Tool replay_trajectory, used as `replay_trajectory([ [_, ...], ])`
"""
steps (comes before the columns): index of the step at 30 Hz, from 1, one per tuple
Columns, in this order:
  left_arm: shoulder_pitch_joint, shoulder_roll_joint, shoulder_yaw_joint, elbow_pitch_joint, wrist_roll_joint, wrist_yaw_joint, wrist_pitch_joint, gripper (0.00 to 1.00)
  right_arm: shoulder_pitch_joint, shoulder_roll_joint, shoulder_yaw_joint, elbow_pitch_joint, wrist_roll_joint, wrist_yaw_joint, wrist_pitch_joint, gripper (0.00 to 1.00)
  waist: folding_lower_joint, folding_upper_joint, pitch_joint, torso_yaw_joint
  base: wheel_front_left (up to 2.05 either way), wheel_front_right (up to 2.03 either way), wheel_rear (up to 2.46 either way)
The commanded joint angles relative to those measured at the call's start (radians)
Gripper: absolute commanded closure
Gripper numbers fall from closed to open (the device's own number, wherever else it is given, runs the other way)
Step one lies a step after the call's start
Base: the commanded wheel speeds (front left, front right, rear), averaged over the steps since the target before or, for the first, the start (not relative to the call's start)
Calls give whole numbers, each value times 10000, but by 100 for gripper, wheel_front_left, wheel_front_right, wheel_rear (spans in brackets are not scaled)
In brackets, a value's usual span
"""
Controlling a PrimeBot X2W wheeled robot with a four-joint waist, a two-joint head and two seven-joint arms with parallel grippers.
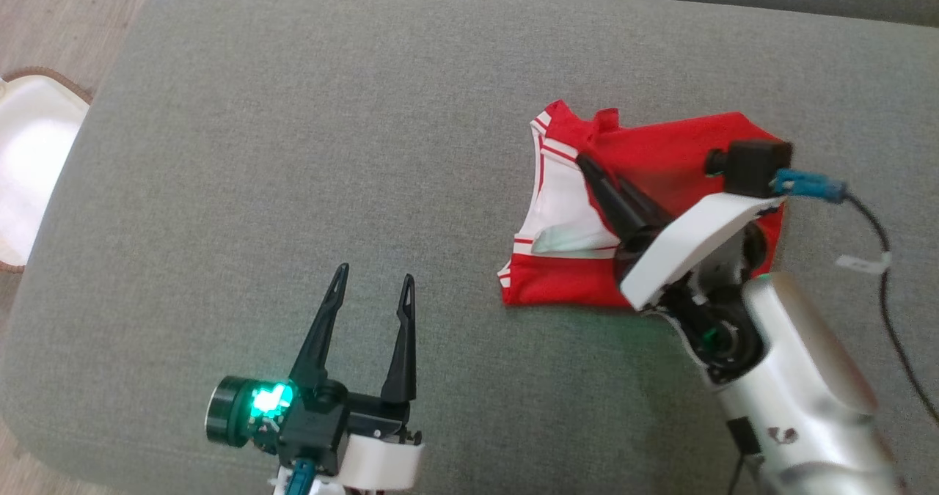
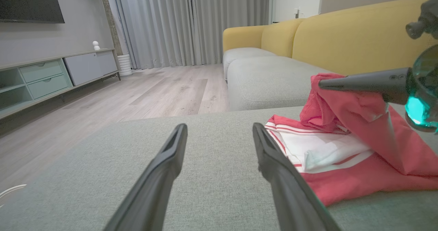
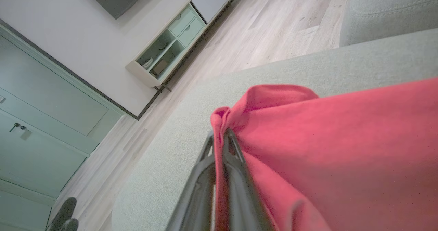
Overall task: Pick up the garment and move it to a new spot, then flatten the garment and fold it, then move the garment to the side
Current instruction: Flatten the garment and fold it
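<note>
We see the red garment (image 1: 660, 143) with white striped trim lying partly folded on the right half of the grey seat cushion (image 1: 293, 150). Our right gripper (image 1: 587, 163) is clamped on a raised fold of its red cloth, holding that edge up above the rest. Our left gripper (image 1: 375, 273) hovers over bare cushion to the garment's left, fingers spread apart and gripping nothing. Beyond the cushion stands a yellow sofa back (image 2: 359, 36).

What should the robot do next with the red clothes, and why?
Probably carry the pinched flap across the white part and lay it down. The right pincer is shut on a raised fold of the red garment, whose white inside shows; the left pincer is open, apart from it.
</note>
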Motion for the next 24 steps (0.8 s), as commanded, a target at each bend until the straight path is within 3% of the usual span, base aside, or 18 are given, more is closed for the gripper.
replay_trajectory([
  [1,-273,-106,398,-271,38,-28,-51,0,-446,263,244,-176,-80,65,-244,91,0,0,-13,11,0,0,0],
  [2,-262,-118,411,-262,38,-37,-51,0,-474,324,338,1,-68,65,-386,15,0,0,-28,11,0,0,0],
  [3,-252,-128,424,-248,39,-43,-51,0,-498,381,440,134,-19,65,-542,0,0,0,-59,-2,0,0,0],
  [9,-123,-154,615,-181,42,-87,-51,0,-448,250,977,-48,391,65,-1311,0,0,0,-425,-346,0,0,0],
  [18,409,-148,1252,-257,-237,-231,-51,0,790,-1671,298,-762,-317,65,-3051,0,0,0,-1360,-1228,0,0,0],
  [24,716,-167,1492,-352,-208,-244,-51,0,2126,-2666,-118,-348,-1872,65,-4458,0,0,0,-1898,-1555,0,0,0],
])
